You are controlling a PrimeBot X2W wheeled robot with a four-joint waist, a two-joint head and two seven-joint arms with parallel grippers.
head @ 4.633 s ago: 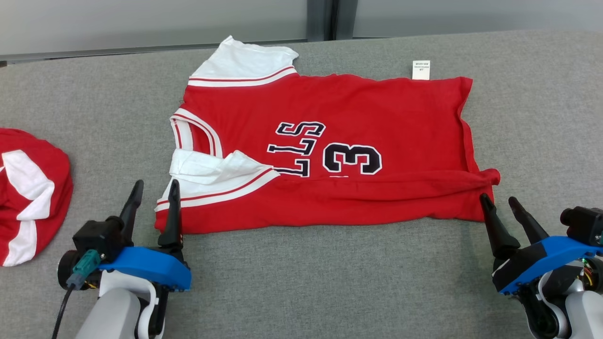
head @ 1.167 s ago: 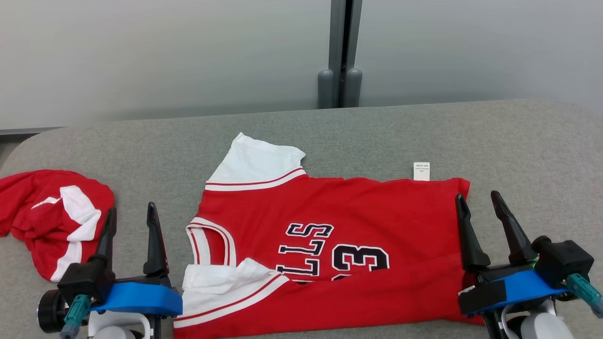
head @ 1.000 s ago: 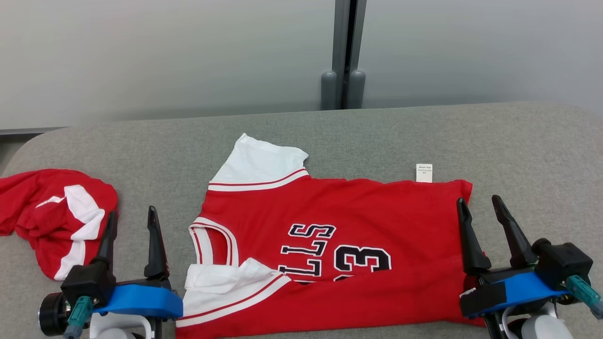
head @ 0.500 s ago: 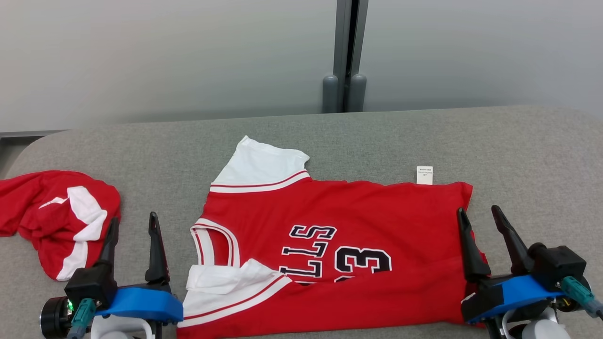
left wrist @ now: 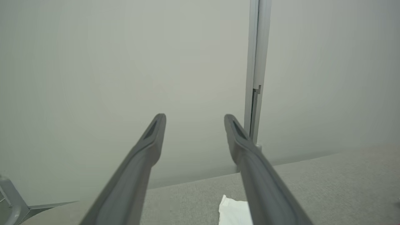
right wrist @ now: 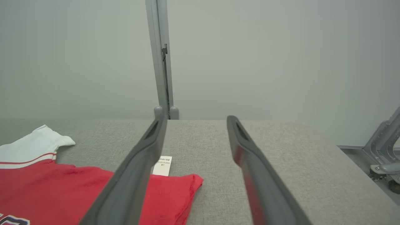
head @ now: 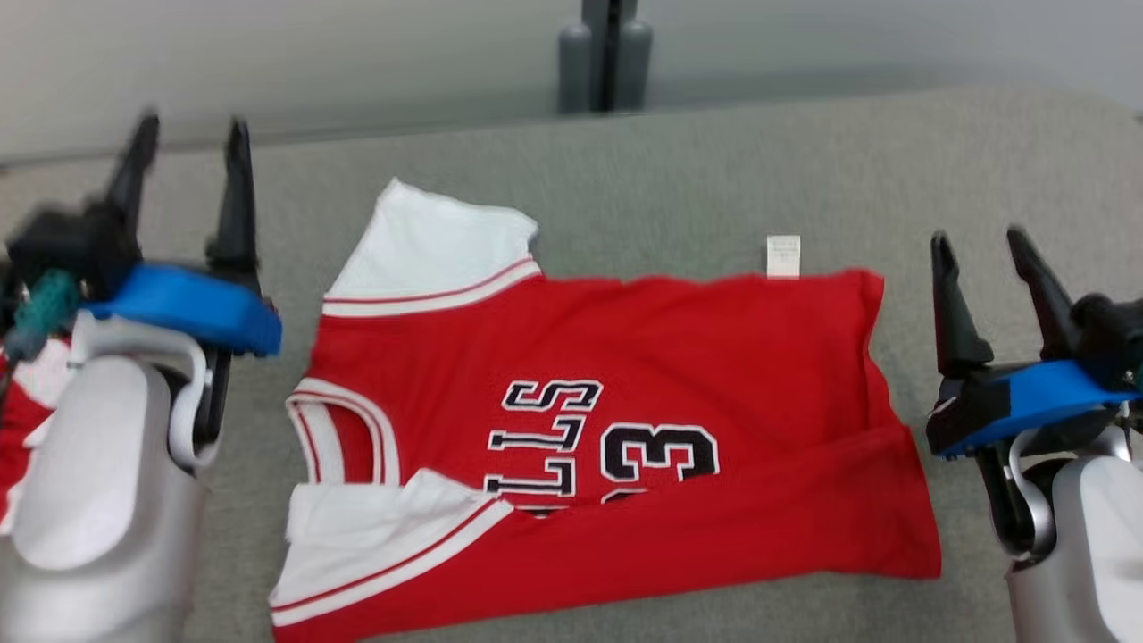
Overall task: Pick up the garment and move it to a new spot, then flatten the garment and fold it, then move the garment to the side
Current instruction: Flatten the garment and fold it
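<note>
Left gripper [head: 190,129]: two long, dark, tapered fingers, spread wide, nothing between them, tips pointing up the head view.
Right gripper [head: 977,239]: the same dark fingers, equally spread, holding nothing.
Left wrist housing [head: 192,308]: blue plastic, tilted.
Right wrist housing [head: 1027,406]: blue plastic.
Left forearm [head: 98,482]: smooth pale grey, lower left.
Right forearm [head: 1085,545]: pale grey, lower right.

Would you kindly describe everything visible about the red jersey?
The red jersey lies on the grey table, collar toward the robot's left. Soft cloth; white sleeves with red stripes; dark white-edged lettering and a 3. Its near edge is folded over the print. A white label juts from its far edge.
</note>
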